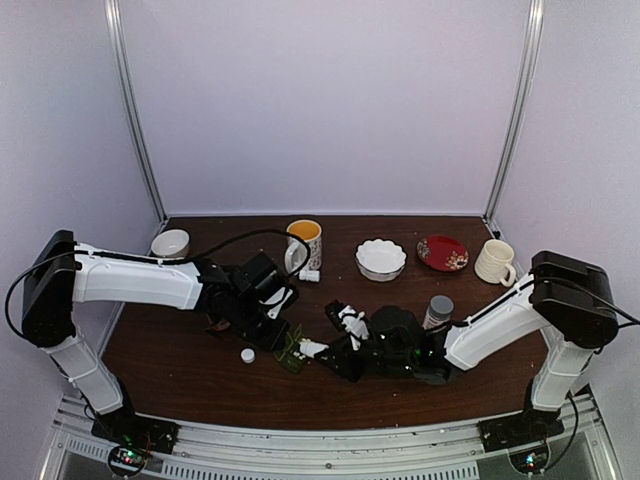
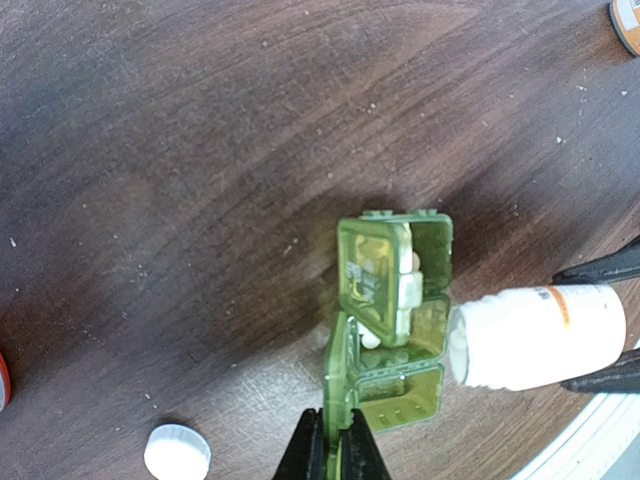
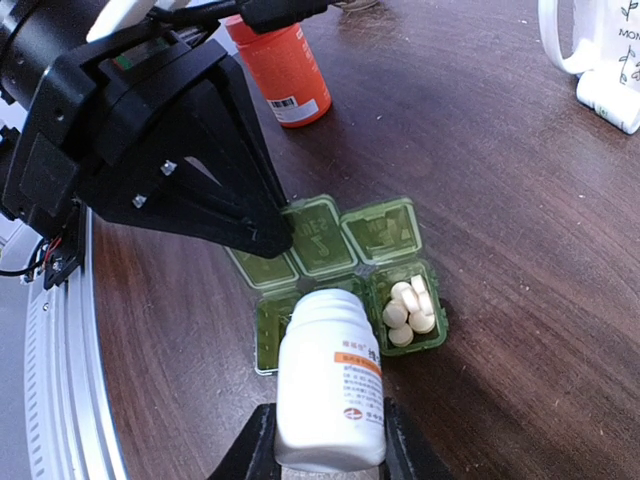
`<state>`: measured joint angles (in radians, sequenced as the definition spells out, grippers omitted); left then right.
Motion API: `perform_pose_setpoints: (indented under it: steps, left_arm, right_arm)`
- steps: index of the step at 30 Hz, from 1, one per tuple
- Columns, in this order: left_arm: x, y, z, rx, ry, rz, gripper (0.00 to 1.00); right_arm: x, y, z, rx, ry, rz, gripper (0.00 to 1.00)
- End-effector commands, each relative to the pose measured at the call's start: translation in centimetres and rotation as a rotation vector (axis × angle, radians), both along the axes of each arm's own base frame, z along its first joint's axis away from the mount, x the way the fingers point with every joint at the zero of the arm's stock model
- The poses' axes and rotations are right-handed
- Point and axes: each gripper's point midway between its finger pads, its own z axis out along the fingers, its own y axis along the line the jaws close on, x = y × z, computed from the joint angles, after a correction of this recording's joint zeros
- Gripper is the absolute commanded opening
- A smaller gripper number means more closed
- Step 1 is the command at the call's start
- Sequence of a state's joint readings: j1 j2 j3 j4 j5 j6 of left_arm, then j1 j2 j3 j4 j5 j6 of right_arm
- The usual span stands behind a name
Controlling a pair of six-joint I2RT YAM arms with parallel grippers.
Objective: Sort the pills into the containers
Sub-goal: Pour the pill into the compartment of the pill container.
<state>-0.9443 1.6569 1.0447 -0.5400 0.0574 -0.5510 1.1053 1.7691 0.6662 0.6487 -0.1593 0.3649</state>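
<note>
Top external, far edge: a small bowl, a mug, a scalloped white bowl, a red plate and a cream mug stand in a row along the far edge of the desk.
White cap: lies loose, just left of the pill box.
Left pincer: closed tight, nipping a thin green edge at one end of the pill box.
Pill box: dark green, lids up, a little left of the desk's middle, toward the near edge; white pills fill one end compartment.
White bottle: tipped over, open mouth right at the box's rim.
Right pincer: part closed, fingers clamped on the bottle's body.
Grey-capped bottle: upright, just beyond the right arm.
</note>
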Motion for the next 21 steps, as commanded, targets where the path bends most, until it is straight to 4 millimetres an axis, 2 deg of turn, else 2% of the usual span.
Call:
perform_pose_setpoints:
  steps: [1, 2, 5, 8, 11, 13, 17, 19, 21]
  left_arm:
    - [0.3, -0.9, 0.4, -0.025, -0.016, -0.015, 0.02]
    - [0.3, -0.9, 0.4, -0.025, -0.018, -0.014, 0.02]
    - [0.4, -0.9, 0.4, -0.024, -0.019, -0.015, 0.02]
    - [0.4, -1.0, 0.5, -0.025, -0.019, -0.016, 0.02]
    - [0.4, -1.0, 0.5, -0.026, -0.02, -0.016, 0.02]
    - [0.3, -1.0, 0.5, -0.025, -0.019, -0.017, 0.02]
    - [0.3, -1.0, 0.4, -0.025, -0.017, -0.019, 0.02]
    - [0.3, -1.0, 0.5, -0.025, -0.017, -0.02, 0.02]
    - [0.3, -1.1, 0.5, -0.026, -0.018, -0.021, 0.02]
  right_arm:
    - [0.7, 0.0, 1.6, 0.017, -0.035, -0.021, 0.0]
    - [0.6, 0.2, 1.4, -0.006, -0.028, -0.007, 0.0]
    - [0.3, 0.0, 2.4, 0.066, -0.041, -0.007, 0.0]
    - [0.6, 0.3, 1.5, -0.004, -0.029, -0.005, 0.0]
    - [0.3, 0.1, 2.3, 0.062, -0.043, -0.005, 0.0]
    - [0.6, 0.1, 1.6, 0.011, -0.033, -0.012, 0.0]
    - [0.5, 0.0, 2.0, 0.04, -0.047, -0.012, 0.0]
    - [0.7, 0.3, 1.1, -0.023, -0.029, -0.004, 0.0]
    - [0.2, 0.4, 1.5, 0.002, -0.025, 0.014, 0.0]
